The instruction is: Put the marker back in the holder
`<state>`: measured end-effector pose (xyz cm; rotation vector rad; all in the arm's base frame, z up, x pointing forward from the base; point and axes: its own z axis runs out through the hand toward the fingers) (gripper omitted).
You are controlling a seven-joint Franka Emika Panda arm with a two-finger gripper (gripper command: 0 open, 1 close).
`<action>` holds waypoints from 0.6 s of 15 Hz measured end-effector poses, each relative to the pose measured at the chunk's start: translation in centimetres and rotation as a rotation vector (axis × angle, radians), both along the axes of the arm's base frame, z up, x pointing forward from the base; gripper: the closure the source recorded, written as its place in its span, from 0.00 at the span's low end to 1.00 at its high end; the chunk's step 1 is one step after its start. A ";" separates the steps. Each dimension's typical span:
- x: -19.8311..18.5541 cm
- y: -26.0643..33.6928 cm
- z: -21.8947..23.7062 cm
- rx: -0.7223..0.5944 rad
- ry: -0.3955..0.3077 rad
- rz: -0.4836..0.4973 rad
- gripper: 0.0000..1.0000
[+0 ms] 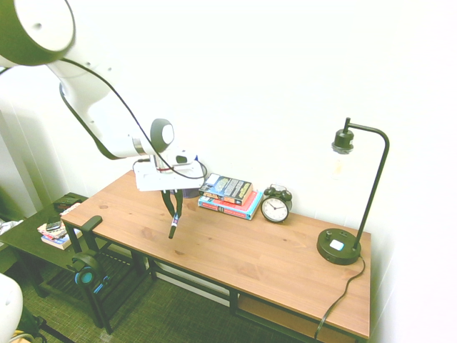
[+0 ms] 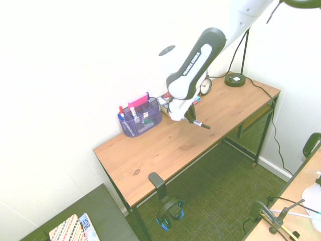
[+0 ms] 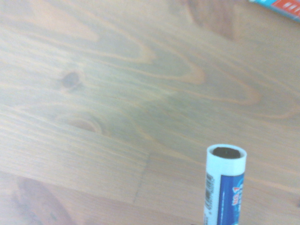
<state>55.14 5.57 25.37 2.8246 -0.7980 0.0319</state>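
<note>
Your fingers (image 1: 171,201) are closed on the marker (image 1: 174,224), held tilted above the table (image 1: 214,246). The holder (image 2: 142,118) stands at the table's back edge.

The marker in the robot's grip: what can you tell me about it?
The marker is short and thick, with a smooth, plastic-looking white barrel, a blue label band with red print and a barcode, and a dark cap at one end. The other end shows a dark round center. The gripper holds it above the wooden desk, tilted, its dark end pointing away and down. Only the fingers appear to touch it.
</note>
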 end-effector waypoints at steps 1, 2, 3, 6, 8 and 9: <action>-0.6 0.3 2.6 0.009 -0.054 -0.026 1.00; -1.0 0.6 5.0 0.023 -0.110 -0.058 1.00; -1.0 1.1 7.3 0.044 -0.161 -0.091 1.00; 0.9 3.2 11.5 0.135 -0.304 -0.207 1.00; 3.6 4.3 12.5 0.168 -0.399 -0.298 1.00; 4.8 4.5 12.3 0.171 -0.449 -0.338 1.00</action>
